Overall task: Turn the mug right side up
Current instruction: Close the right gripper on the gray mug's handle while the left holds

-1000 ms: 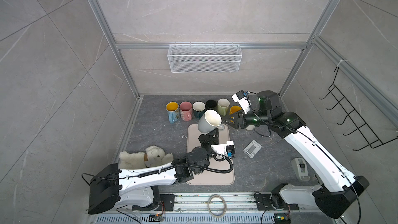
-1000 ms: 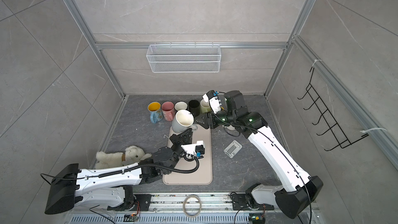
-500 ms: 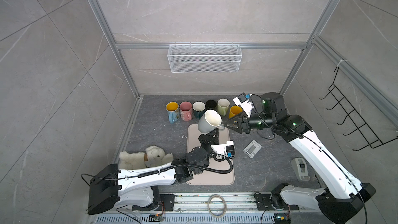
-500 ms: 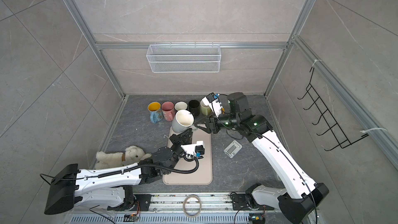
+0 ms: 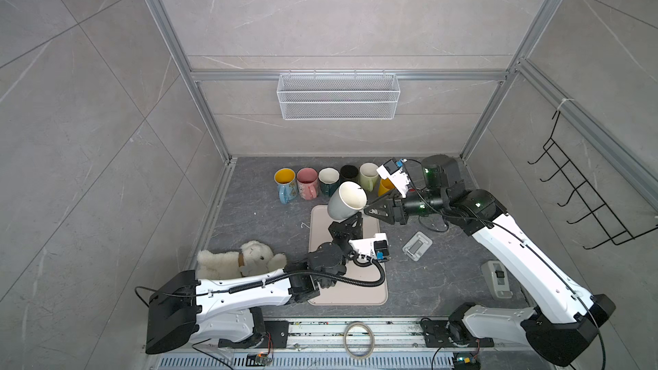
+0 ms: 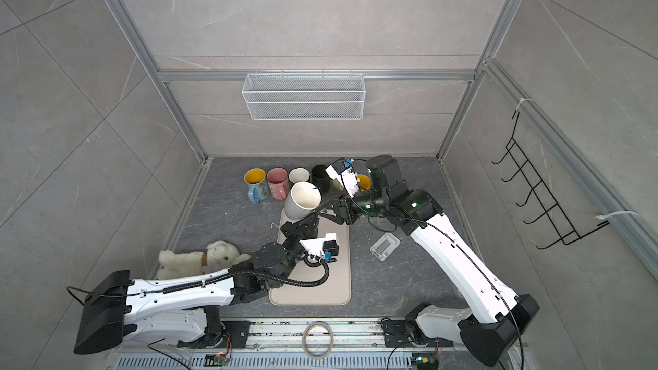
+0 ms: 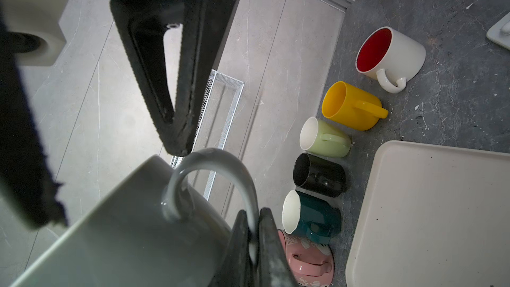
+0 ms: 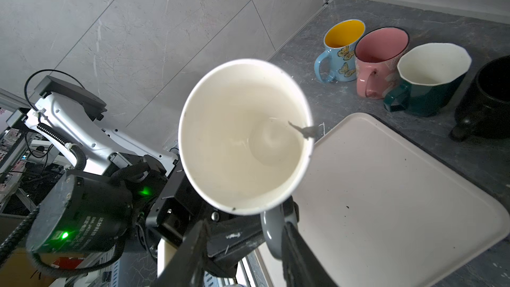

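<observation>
While my left claw [image 7: 252, 216] is pinched tight on its handle, the mug [image 5: 346, 201] hangs tilted above the top end of the tray [image 5: 349, 295]. It sits at the centre of both top views, white mouth facing up and to the right.

My right claw [image 5: 368, 208] is at the handle, on the mug's right. Its jaws stand partly apart, and in the right wrist view the handle lies between them. One finger [image 8: 296, 255] is against the handle and the other is clear of it, so that claw is not closed on anything. Whether the near finger presses or only touches, I cannot tell.

Above the mug in the frame, along the back wall, stands a row of upright cups: blue [image 5: 285, 186], pink [image 5: 307, 183], teal [image 5: 328, 181], black [image 5: 349, 172], green [image 5: 368, 174], yellow [image 5: 384, 186]. My right wrist covers the row's right end. A white cup [image 7: 390, 56], red inside, shows only in the left wrist view. A teddy [image 5: 236, 259] lies left of the tray.
</observation>
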### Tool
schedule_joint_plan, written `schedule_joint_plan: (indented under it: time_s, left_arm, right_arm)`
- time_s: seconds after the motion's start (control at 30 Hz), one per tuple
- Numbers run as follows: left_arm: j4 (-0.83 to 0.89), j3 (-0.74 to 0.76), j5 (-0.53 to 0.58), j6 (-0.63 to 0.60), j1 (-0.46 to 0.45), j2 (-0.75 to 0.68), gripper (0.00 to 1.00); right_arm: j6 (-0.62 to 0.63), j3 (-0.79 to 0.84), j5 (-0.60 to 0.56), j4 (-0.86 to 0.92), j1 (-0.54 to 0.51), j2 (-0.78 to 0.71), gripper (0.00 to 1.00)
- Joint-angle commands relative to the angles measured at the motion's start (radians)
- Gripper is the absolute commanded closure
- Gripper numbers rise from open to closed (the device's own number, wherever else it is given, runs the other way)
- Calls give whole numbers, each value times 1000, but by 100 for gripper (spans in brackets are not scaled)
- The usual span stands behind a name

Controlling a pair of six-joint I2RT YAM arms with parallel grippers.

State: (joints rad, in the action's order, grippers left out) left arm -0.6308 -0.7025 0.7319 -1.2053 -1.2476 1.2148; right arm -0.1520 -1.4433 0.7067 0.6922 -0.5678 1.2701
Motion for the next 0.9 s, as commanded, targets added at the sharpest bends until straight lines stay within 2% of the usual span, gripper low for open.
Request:
schedule_joint_plan:
  time_s: [0.0, 0.23, 0.53, 0.87]
  left_arm:
    - [-145, -49, -8, -45, -4, -11, 100]
    - [-184, -49, -11, -60, -5, -5, 100]
    - [-186, -40, -15, -56, -3, -27, 100]
    - [-204, -34, -20, -68, -5, -21, 100]
  right_arm:
    - [19, 4, -18, 26, -24, 15, 54]
    - [47, -18, -102, 81, -58, 39, 54]
    - [112, -40, -241, 142, -60, -25, 51]
    - [123, -34, -314, 137, -60, -48, 51]
